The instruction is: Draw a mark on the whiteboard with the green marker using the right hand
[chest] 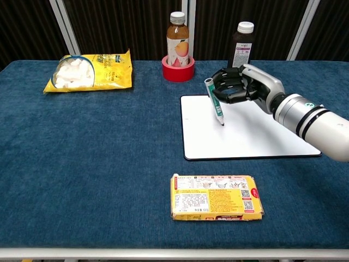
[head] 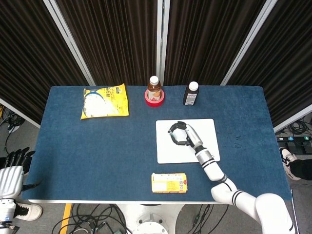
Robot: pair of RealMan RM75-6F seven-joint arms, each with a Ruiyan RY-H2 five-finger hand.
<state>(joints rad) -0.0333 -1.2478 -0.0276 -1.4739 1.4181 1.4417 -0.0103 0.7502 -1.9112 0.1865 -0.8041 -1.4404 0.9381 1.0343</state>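
Note:
The white whiteboard [chest: 256, 134] [head: 204, 127] lies flat on the blue table, right of centre, with no mark that I can see. My right hand [chest: 240, 86] [head: 183, 135] hovers over the board's left part and holds the green marker [chest: 214, 102], which is nearly upright with its tip pointing down just above the board. In the head view only the marker's top end shows within the hand. My left hand [head: 12, 168] hangs off the table's left edge in the head view, fingers apart and holding nothing.
A yellow box [chest: 216, 196] lies in front of the whiteboard. At the back stand an orange-liquid bottle [chest: 178, 41] inside a red tape roll [chest: 178, 70] and a dark bottle [chest: 242, 42]. A yellow snack bag [chest: 90, 71] lies at the back left.

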